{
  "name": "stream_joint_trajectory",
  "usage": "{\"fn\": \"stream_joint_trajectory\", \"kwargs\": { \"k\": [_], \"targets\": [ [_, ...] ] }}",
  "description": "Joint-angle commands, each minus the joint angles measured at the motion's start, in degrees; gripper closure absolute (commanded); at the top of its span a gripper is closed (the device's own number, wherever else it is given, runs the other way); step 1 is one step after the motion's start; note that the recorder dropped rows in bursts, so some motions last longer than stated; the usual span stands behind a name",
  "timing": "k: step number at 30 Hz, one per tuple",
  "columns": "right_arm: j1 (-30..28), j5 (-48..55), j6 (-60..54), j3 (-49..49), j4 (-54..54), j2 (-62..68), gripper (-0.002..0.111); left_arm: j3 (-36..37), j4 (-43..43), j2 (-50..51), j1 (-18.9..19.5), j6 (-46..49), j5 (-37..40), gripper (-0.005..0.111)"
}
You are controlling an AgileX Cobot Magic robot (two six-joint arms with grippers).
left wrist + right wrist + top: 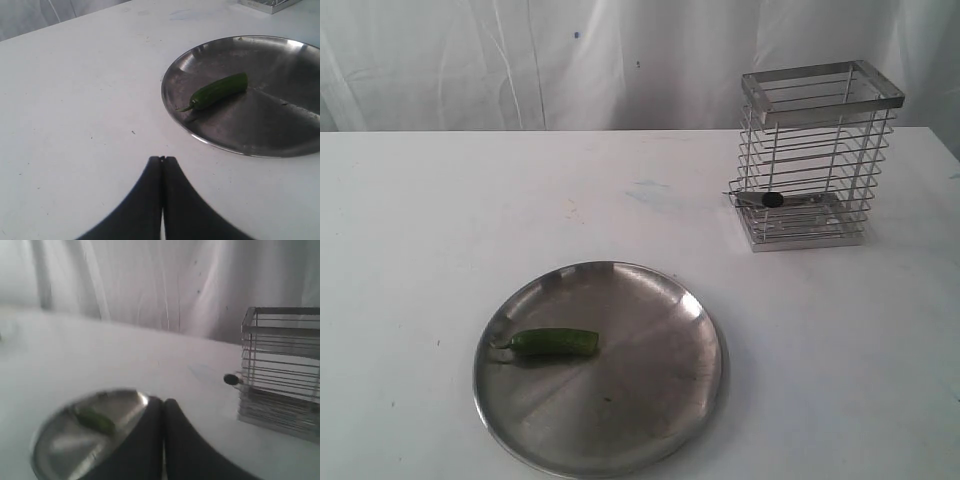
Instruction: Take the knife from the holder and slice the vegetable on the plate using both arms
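**Two pincers shut, nothing picked up yet**

Both sets of jaws are seen pressed together with nothing between them. The left gripper (161, 159) is hung over bare table (75, 100) just short of the plate (280, 145), and the right gripper (163, 401) is pointed toward the holder (280, 370).

The knife (773, 199) is found lying low and crosswise in the holder. Its dark end is poked out through the wires on the side nearer the plate, so that end is probably the bit to be grabbed.

The vegetable (555, 342) is laid flat on the plate's left part in the exterior view, stem toward the rim. That seems handy for pinning by the left arm. Jaws would need to be opened first, tbh.
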Motion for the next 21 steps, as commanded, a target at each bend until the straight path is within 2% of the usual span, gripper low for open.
{"fn": "stream_joint_trajectory", "kwargs": {
  "k": [1,3,6,7,9,14,16,21],
  "targets": [
    [0.08,16.63,-14.67,-11.86,-11.50,17.06,0.106,0.18,-0.16,-0.29,-0.06,-0.09,0.21,0.107],
    [1.77,15.87,-14.79,-15.76,-14.40,23.65,0.097,0.18,-0.16,-0.29,-0.06,-0.09,0.21,0.107],
    [5.44,12.01,-16.15,-19.31,-21.48,32.89,0.072,0.18,-0.16,-0.29,-0.06,-0.09,0.21,0.107],
    [6.51,10.59,-16.30,-20.26,-26.72,37.07,0.060,0.18,-0.16,-0.29,-0.06,-0.09,0.21,0.107],
    [8.14,7.77,-16.30,-20.86,-35.15,42.86,0.049,0.18,-0.16,-0.29,-0.06,-0.09,0.21,0.107],
    [10.14,2.62,-8.62,-22.11,-57.24,56.27,0.049,0.18,-0.16,-0.29,-0.06,-0.09,0.21,0.107],
    [10.14,2.22,-4.90,-23.48,-62.29,60.67,0.049,0.18,-0.16,-0.29,-0.06,-0.09,0.21,0.107],
    [10.14,-0.73,1.38,-27.36,-66.59,67.44,0.049,0.18,-0.16,-0.29,-0.06,-0.09,0.21,0.107]
  ]
}}
